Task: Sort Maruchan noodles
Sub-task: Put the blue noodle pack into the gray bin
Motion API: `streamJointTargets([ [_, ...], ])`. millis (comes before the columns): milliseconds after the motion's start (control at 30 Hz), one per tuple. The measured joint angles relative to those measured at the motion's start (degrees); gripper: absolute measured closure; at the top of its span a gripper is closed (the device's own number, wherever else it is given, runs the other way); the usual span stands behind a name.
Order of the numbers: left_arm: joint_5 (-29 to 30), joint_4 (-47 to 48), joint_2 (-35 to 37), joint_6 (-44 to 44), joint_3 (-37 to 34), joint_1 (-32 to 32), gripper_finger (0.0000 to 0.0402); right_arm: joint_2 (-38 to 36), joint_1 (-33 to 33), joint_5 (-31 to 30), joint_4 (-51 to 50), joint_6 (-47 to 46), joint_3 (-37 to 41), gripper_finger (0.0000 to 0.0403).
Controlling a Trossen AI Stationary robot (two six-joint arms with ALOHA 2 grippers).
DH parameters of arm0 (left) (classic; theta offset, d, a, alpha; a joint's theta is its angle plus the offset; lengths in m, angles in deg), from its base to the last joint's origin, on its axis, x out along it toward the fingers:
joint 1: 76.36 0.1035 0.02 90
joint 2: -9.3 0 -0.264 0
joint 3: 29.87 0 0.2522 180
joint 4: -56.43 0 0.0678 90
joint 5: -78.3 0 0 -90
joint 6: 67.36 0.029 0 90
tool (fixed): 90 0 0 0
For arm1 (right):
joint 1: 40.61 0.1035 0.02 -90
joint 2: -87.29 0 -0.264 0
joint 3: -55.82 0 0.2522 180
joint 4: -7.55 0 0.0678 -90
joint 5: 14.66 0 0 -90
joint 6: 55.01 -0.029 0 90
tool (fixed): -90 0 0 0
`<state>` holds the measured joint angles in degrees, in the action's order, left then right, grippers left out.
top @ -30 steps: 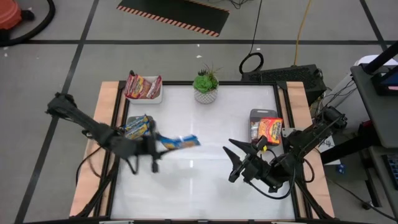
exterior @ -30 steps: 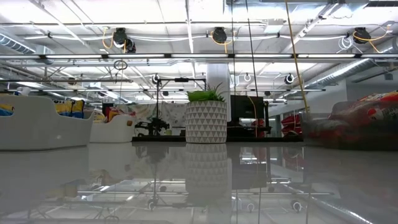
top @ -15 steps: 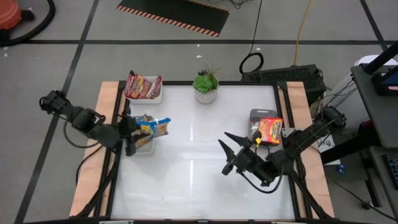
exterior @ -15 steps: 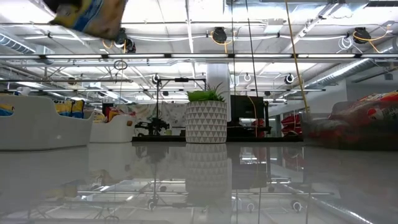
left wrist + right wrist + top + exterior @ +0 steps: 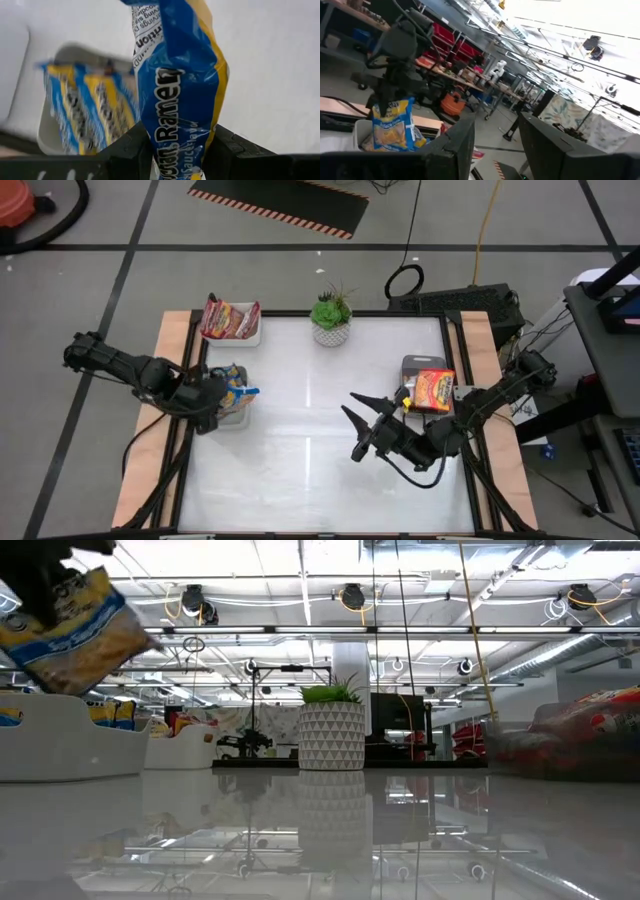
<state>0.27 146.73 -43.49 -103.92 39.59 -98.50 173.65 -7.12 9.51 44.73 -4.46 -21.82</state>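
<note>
left arm reaches in from the table's left edge, its left gripper point(image 5: 222, 395) pinched shut on a noodle packet point(image 5: 175, 85). right gripper point(image 5: 358, 423) hangs mid-table, tilted up, fingers point(image 5: 455, 145) spread apart, holding nothing.

Beyond my white table point(image 5: 320, 430), grey floor point(image 5: 100, 270) with a striped hazard mat point(image 5: 280, 205); ceiling lights point(image 5: 350, 595) hang overhead.

- Blue-and-yellow noodle packet point(image 5: 75, 628) hangs tilted in the air, top left, with a dark pincer part just above it.
- White tray point(image 5: 60, 745) sits low at left.
- White patterned plant pot point(image 5: 331, 736) stands mid-surface point(image 5: 330, 840), mirrored in the gloss.
</note>
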Motion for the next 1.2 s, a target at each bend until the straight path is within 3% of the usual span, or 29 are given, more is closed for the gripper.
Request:
streamJointTargets([
  [333,-7.16,10.9,-4.66,-0.67,0.0,4.61,0.0271,0.0,-1.7,3.22,-5.43,-7.35,0.02,0.0257],
  [633,-9.73,10.16,-7.85,1.97,0.0,5.02,0.027,0.0,-1.54,7.44,-6.7,-9.39,0.02,0.0257],
  [900,-17.75,10.19,-11.74,4.73,0.0,7.97,0.027,0.0,-1.48,7.47,-6.67,-8.73,0.02,0.0257],
  [1200,-17.99,10.15,-16.77,10.05,0.0,13.91,0.027,0.0,-1.48,7.47,-6.68,-7.92,0.02,0.0257],
])
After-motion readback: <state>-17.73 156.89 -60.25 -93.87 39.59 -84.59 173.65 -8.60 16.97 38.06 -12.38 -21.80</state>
